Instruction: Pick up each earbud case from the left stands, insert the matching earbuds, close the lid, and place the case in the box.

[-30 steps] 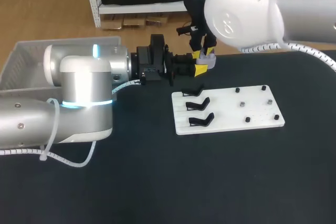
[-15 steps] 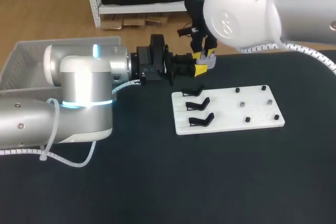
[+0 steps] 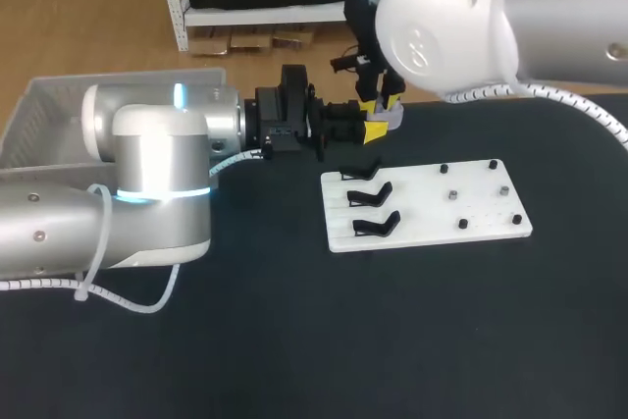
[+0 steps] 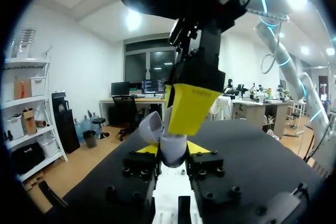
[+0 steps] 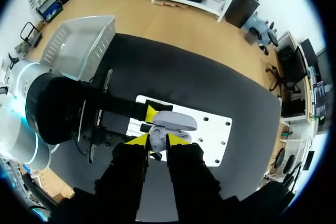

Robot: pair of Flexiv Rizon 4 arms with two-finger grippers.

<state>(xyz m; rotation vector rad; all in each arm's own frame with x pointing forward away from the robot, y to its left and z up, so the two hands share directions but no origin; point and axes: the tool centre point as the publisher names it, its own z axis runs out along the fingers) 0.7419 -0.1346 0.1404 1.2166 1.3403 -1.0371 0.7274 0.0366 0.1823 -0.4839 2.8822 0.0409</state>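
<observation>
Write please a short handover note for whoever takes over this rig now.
Left gripper: shut on the earbud case, lid open, held beyond the white board.
Right gripper: directly over the case; its grip is unclear.
Stands: all three empty.
Done: case picked, opened.
Earbuds inside: not visible.
Left: seat earbuds, close lid, place case in box.

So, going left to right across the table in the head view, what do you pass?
Grey box → three black stands → small pegs, the last two both on the white board.
</observation>
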